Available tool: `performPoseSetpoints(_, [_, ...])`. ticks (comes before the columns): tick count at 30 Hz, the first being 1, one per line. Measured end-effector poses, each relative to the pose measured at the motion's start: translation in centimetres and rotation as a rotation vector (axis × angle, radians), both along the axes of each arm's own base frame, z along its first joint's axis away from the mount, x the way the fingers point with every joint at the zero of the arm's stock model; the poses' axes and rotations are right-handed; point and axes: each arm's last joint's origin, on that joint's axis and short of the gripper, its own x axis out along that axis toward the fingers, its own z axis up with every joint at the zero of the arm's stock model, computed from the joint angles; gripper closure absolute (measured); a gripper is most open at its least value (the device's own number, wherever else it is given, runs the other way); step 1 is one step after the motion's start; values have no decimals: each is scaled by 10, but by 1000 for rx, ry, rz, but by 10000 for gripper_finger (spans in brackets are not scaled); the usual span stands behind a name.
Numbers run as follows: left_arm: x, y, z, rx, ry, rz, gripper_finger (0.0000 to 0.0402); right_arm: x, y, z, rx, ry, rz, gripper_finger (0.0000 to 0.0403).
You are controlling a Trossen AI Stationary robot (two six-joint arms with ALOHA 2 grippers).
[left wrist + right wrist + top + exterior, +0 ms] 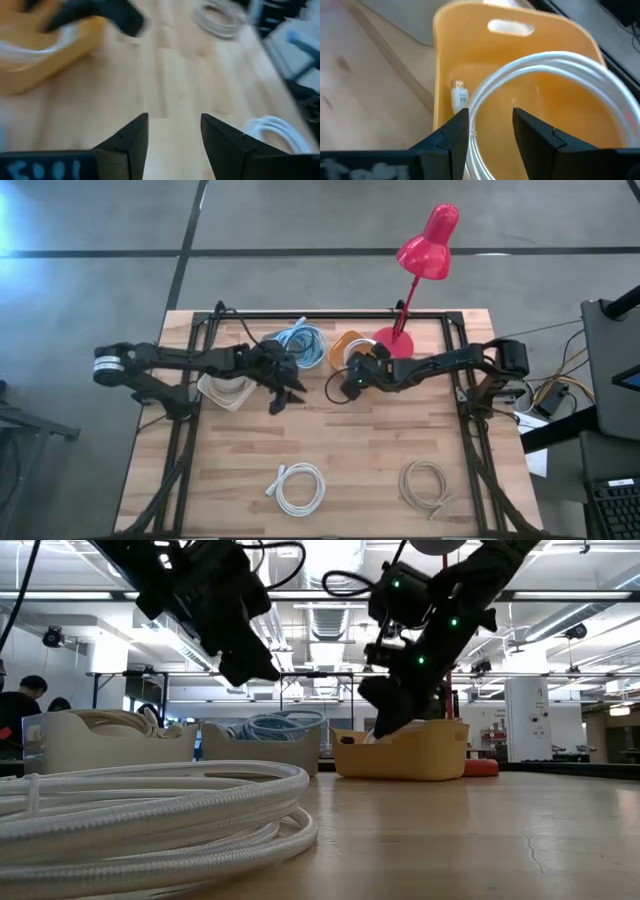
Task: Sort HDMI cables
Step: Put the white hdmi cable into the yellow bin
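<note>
I have the left arm stretched in from the table's left edge toward the middle, its left gripper (pixel 284 395) raised off the surface, tilted down, and its two fingers (pixel 131 142) standing apart with nothing between them. My right arm reaches in from the right edge, bent at the elbow, and the right gripper (pixel 352 383) points downward with its fingers (pixel 454 134) parted, close to the left one.

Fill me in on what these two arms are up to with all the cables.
They are sorting coiled cables into bins. The right gripper hovers open over the yellow bin, with a white cable in it. The left gripper is open and empty above the table. Another white coil and a tan coil wait on the table's front.
</note>
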Motion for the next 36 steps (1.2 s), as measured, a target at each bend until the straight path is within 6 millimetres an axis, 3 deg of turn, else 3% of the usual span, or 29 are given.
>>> performPoseSetpoints(7, [6,-53,-6,4,25,-168,225,-5,6,27,64,-101,66,257])
performPoseSetpoints(12, [9,-90,-17,110,65,-143,225,-7,15,40,69,-151,103,265])
performPoseSetpoints(16, [11,-111,-27,70,111,-132,225,-7,24,45,69,-172,131,270])
performPoseSetpoints(28, [29,-152,-64,-78,232,-198,225,-7,69,47,79,-174,278,258])
performPoseSetpoints(36, [36,-154,-91,-46,315,-161,225,-11,85,53,23,-146,396,256])
